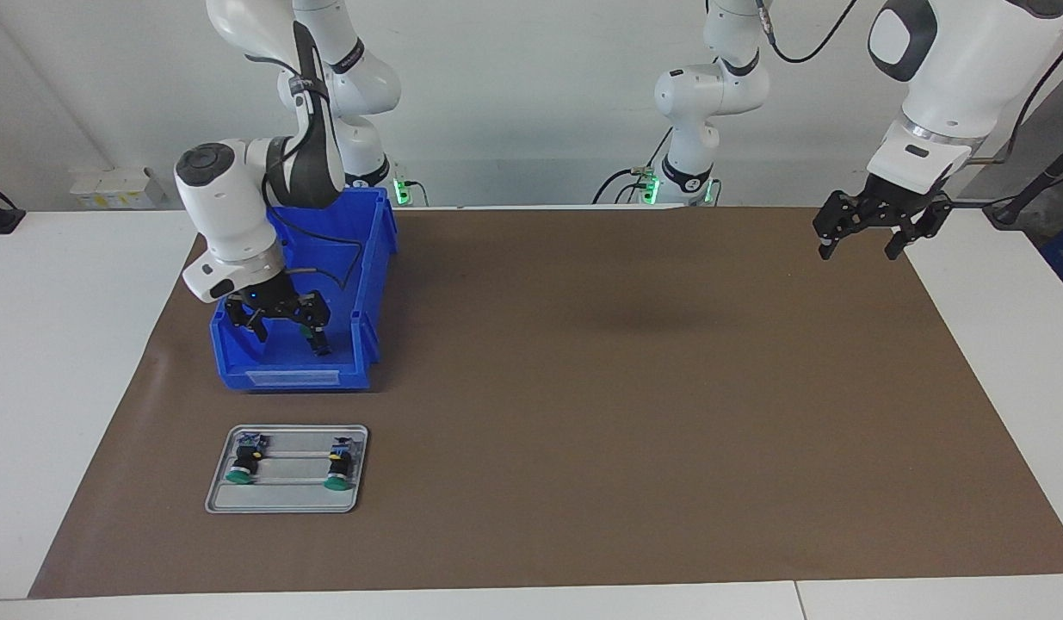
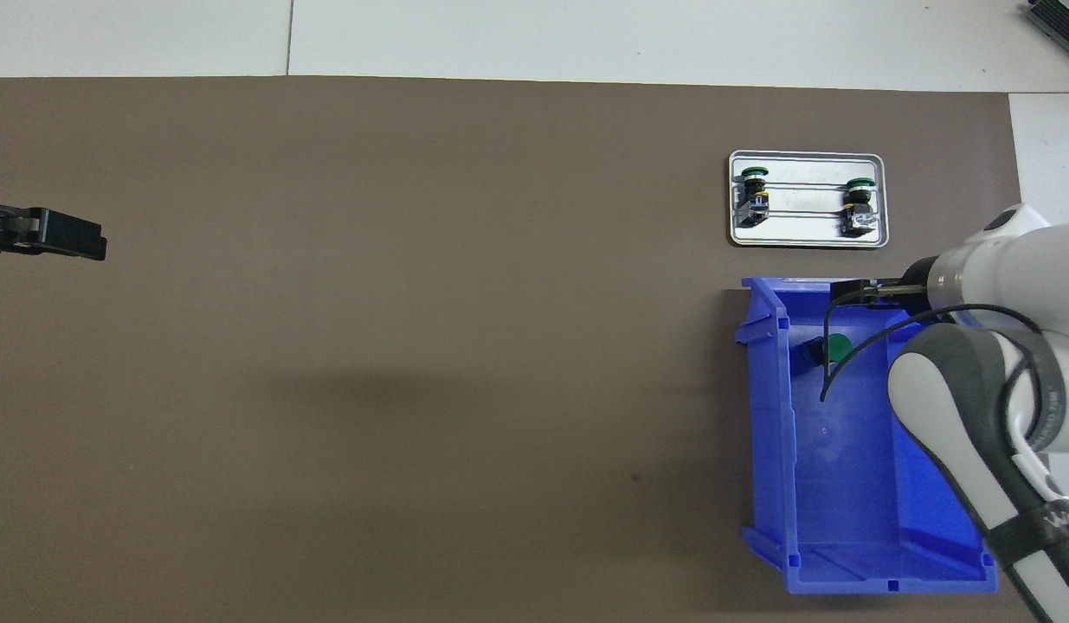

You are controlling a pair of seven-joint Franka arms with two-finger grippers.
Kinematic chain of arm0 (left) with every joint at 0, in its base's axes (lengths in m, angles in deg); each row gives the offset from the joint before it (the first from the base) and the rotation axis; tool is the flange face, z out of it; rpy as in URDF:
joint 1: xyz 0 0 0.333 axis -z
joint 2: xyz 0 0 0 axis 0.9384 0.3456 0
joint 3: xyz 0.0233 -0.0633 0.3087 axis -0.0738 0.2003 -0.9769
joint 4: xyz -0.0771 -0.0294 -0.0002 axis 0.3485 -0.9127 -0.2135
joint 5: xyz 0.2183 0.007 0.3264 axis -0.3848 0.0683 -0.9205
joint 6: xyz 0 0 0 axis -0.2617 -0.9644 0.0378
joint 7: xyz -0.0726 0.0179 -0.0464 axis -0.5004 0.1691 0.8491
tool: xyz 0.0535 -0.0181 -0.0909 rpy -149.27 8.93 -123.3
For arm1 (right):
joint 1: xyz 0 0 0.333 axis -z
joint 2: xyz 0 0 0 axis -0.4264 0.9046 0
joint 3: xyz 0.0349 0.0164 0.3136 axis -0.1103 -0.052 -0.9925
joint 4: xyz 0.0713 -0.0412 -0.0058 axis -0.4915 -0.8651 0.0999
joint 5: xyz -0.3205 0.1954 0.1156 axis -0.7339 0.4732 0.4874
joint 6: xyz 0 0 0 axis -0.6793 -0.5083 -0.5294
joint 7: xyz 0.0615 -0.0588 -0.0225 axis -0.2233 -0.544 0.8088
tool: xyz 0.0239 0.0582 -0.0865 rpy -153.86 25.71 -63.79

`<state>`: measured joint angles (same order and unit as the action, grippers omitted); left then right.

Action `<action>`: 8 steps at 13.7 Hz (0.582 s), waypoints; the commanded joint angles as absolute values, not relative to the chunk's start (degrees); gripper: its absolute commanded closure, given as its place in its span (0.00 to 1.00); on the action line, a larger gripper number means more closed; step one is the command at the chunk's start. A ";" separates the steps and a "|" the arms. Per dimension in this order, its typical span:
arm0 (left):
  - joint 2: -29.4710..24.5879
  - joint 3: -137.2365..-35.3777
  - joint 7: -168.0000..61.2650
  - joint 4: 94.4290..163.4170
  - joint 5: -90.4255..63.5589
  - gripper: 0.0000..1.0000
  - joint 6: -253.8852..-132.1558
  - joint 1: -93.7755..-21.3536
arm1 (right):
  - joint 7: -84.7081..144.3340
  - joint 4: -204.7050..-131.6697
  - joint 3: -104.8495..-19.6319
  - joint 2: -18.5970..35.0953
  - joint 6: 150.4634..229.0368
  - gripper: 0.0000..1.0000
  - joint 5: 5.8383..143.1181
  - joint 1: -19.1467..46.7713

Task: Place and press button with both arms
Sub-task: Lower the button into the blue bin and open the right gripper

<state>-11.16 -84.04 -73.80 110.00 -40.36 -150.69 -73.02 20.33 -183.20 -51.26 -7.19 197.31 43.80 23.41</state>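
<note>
Right gripper [image 1: 280, 325] hangs jaws wide & empty inside the blue bin [image 1: 372, 258], the button [image 2: 833, 348] lying loose on the bin floor just beside it – small, light, hard, slick-capped, prob. rolls, so I'd pinch the black body, not the cap; left gripper [image 1: 867, 238] waits open at 3 o'clock over the worktop [image 1: 583, 387].

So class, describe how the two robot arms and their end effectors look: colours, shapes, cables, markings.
Both arms, the right arm and left arm, are glossy white with rounded joints, black bands and loose black cables. Each ends in a black clawed end effector: right, left. Green lights glow at the bases.
</note>
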 commanded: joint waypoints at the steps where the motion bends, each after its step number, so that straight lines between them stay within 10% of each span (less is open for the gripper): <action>1: -12.59 -83.89 -74.44 111.48 -41.03 0.00 -150.61 -73.38 | 18.57 -173.80 -51.53 -6.92 187.50 0.00 45.12 23.74; 8: -12.59 -83.89 -74.44 111.48 -41.03 0.00 -150.61 -73.38 | 15.05 -156.72 -51.35 -7.70 166.46 0.00 43.54 24.18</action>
